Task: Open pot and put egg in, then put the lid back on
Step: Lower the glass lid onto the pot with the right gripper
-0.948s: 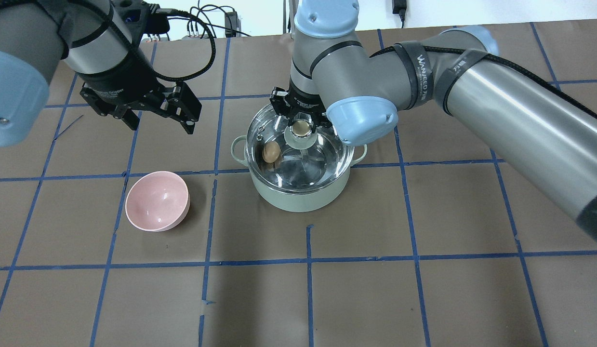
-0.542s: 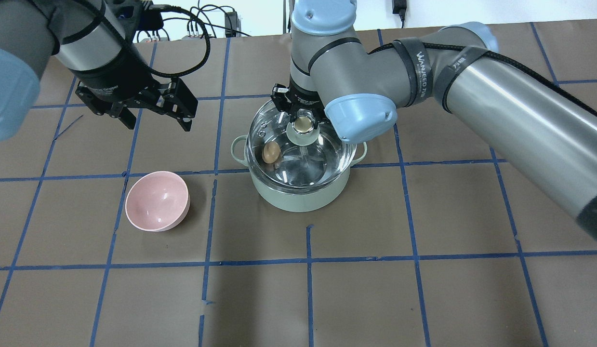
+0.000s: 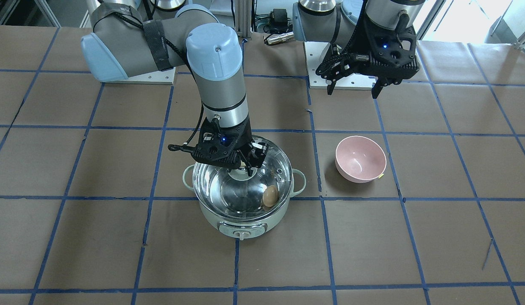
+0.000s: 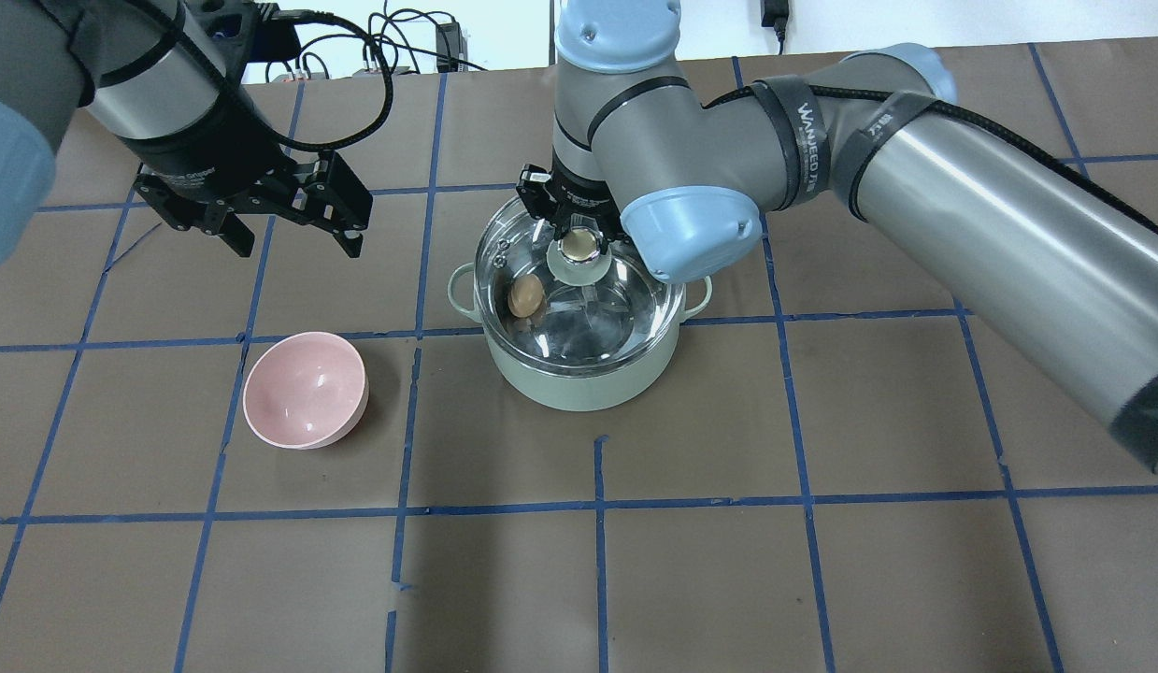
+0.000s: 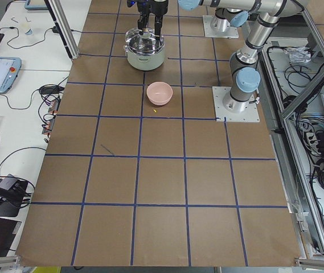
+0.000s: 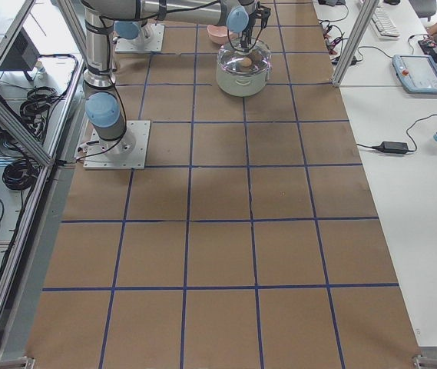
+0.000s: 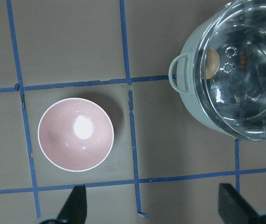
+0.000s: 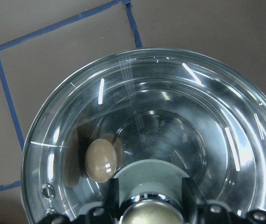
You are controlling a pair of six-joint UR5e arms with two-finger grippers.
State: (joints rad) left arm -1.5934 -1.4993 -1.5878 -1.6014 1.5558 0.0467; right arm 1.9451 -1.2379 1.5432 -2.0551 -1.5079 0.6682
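- Right gripper is clamped on the round beige knob of the lid, one finger on each side of it, as the right wrist view shows from close above.
- Held by that knob, the clear glass lid lies over the mouth of the pot; its rim sits a little off-centre toward the far side of the pot in the overhead view, and whether it rests fully on the pot's rim cannot be told.
- Small steam holes show in the glass near the lid's edge.
- Seen through the glass, the egg lies on the shiny steel floor inside the pot, close to the wall on the robot's left side.
- Mint-green, the pot stands upright on the brown table, with a loop handle on each side and its control knob facing away from the robot.
- To the robot's left of the pot, apart from it, a pink bowl stands on the table.
- Blue tape lines divide the table into squares.
- Left gripper hangs above the table on the robot's left, well apart from pot and bowl, holding nothing; its fingertips stand wide apart in the left wrist view, which looks down on both the bowl and the pot.
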